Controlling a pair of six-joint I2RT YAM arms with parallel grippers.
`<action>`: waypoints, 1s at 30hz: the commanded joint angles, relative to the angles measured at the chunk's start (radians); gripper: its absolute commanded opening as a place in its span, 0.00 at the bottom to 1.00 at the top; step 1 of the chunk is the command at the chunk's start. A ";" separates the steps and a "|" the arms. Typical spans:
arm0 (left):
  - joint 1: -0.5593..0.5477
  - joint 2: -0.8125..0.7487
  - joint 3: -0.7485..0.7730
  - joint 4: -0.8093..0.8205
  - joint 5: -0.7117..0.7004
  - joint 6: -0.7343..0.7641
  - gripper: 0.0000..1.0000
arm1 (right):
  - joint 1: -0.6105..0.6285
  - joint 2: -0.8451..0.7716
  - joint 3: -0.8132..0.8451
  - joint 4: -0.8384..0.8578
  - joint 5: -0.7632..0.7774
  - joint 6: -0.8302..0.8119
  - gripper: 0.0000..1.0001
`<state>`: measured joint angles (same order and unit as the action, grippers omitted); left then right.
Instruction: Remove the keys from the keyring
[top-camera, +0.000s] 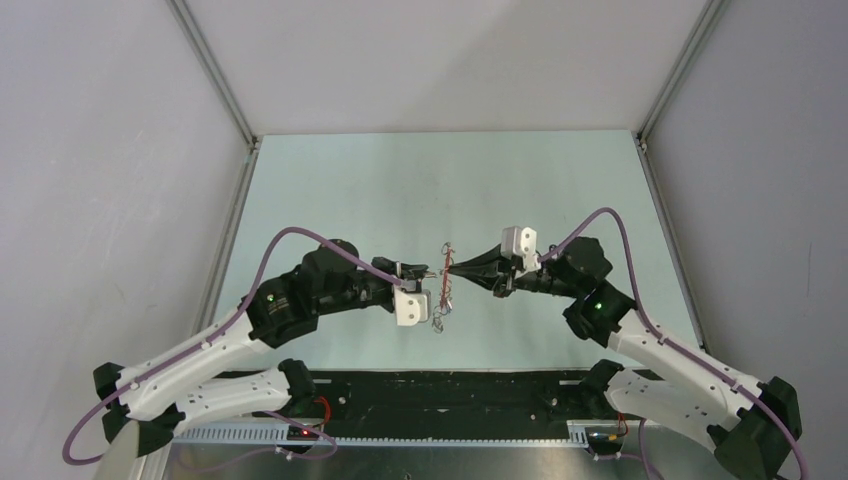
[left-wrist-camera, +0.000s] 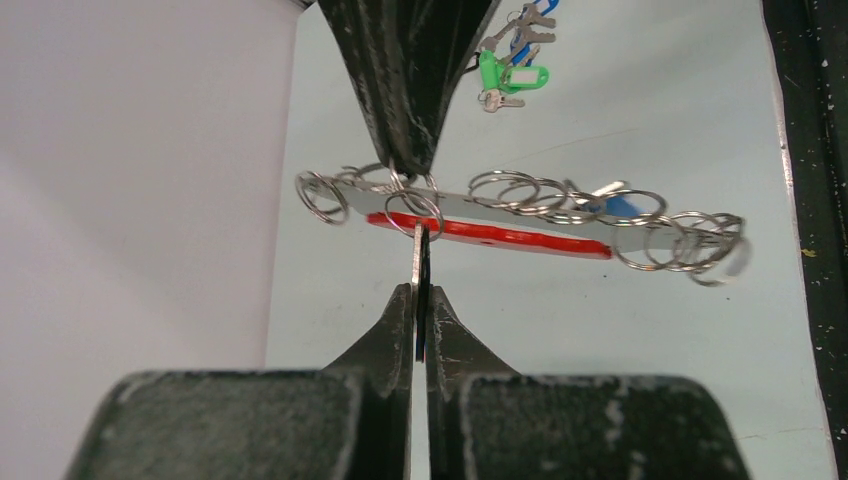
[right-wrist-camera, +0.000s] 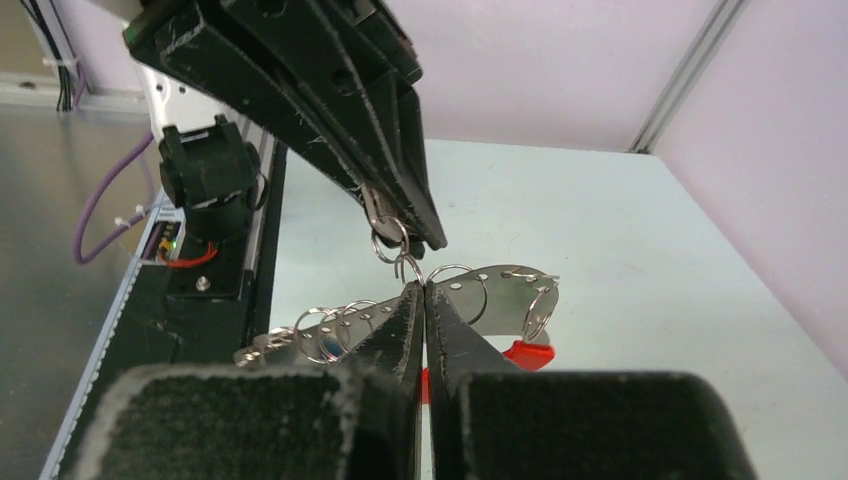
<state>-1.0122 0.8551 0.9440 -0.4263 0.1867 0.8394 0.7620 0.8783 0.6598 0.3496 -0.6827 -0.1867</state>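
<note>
The keyring (top-camera: 447, 258) hangs in the air between both arms: a red loop (left-wrist-camera: 500, 236) backed by a silver holed plate (right-wrist-camera: 505, 288) carrying several wire rings and a blue tag (left-wrist-camera: 620, 207). My left gripper (left-wrist-camera: 421, 292) is shut on a thin silver and black key (left-wrist-camera: 420, 255), seen edge-on, whose small ring links it to the plate. From the opposite side my right gripper (right-wrist-camera: 421, 290) is shut on the plate's edge, and its black fingers (left-wrist-camera: 405, 120) come down from the top of the left wrist view. The tips nearly touch (top-camera: 442, 270).
A key bunch with a bright green tag (left-wrist-camera: 512, 76) lies on the pale green table (top-camera: 400, 190) beyond the right gripper. A black rail (top-camera: 440, 392) runs along the near edge between the arm bases. Grey walls close in both sides.
</note>
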 joint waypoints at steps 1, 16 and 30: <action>-0.003 -0.018 -0.003 0.040 -0.002 0.015 0.00 | -0.041 -0.045 -0.009 0.134 0.011 0.124 0.00; -0.004 -0.014 -0.004 0.040 -0.002 0.016 0.00 | -0.057 -0.081 -0.129 0.304 0.012 0.162 0.58; -0.003 -0.017 -0.003 0.040 0.003 0.015 0.00 | 0.003 -0.043 -0.046 0.171 -0.071 -0.052 0.44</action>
<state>-1.0126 0.8562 0.9417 -0.4236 0.1867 0.8398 0.7322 0.8120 0.5400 0.5724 -0.7353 -0.1398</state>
